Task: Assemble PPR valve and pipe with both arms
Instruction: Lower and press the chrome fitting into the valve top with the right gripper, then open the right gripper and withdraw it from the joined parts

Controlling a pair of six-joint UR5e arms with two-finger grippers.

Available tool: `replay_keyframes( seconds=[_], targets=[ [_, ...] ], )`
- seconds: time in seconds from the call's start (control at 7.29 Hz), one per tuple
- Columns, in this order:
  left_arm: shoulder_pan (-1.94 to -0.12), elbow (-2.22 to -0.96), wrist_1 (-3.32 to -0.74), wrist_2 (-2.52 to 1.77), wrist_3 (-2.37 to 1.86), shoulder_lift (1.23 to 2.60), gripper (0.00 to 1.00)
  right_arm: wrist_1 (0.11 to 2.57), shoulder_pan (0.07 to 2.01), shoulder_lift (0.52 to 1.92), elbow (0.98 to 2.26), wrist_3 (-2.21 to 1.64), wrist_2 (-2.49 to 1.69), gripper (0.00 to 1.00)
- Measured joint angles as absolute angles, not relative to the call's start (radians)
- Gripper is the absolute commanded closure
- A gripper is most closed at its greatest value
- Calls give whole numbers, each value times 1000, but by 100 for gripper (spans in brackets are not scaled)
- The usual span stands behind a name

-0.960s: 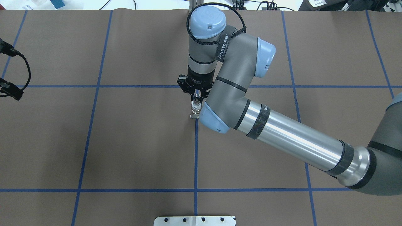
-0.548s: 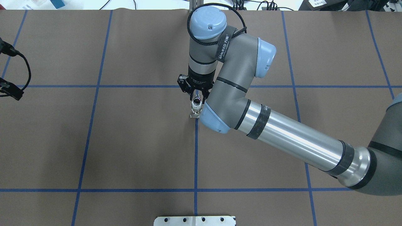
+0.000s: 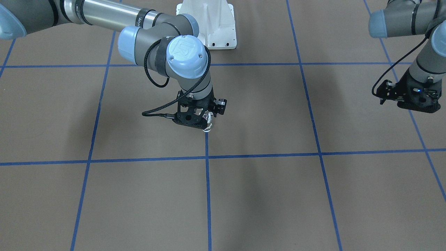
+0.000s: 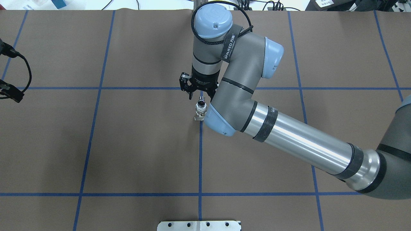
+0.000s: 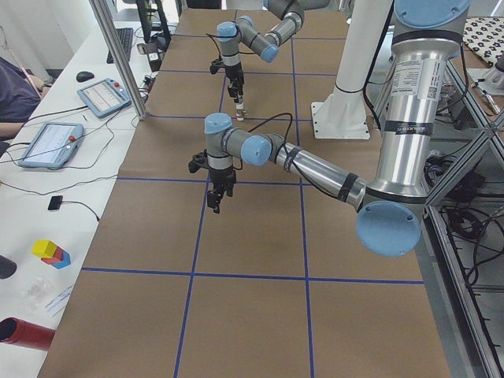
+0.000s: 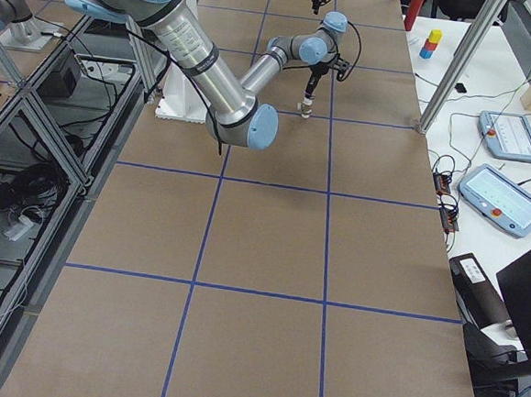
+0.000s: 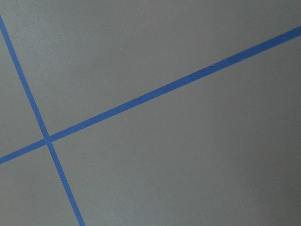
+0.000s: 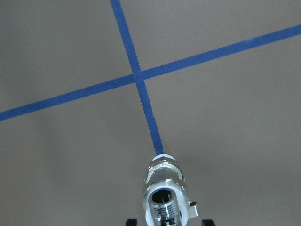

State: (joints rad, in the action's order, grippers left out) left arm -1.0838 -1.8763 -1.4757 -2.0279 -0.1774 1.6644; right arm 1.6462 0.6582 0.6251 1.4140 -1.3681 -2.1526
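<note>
The PPR valve (image 4: 200,114) stands upright on a blue tape line at the table's middle, white ends, metal band (image 8: 164,172) and small side lever (image 8: 193,205). The chrome pipe (image 4: 201,103) sits in its top end, dark opening (image 8: 164,207) facing up. My right gripper (image 4: 200,94) hovers just above and behind it, open, its fingertips (image 8: 132,221) apart on either side and not touching. In the front-facing view the piece (image 3: 208,127) peeks out under that gripper. My left gripper (image 3: 409,101) hangs far off over bare table; its fingers are open.
Blue tape lines (image 4: 200,154) grid the brown table cover. The white arm base plate (image 4: 199,225) sits at the near edge. A side bench holds tablets (image 5: 49,143) and coloured blocks (image 5: 50,252), and a person's arm (image 5: 16,87) rests there. An aluminium post (image 5: 118,59) stands at the table's edge.
My right gripper opened at the pipe's top. The joined piece stays standing in place. The left arm has not moved.
</note>
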Motion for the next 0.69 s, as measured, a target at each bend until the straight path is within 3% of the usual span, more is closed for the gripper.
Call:
replay_keyframes(
  seconds=[0.41, 0.69],
  targets=[
    [-1091, -1880, -1486, -2028, -171, 1668, 1, 1746, 793, 699, 1644, -1336, -2212, 1],
    [-1118, -1877, -1501, -2064, -159, 1667, 1, 1934, 951, 835, 1831, -1095, -2242, 1]
  ],
)
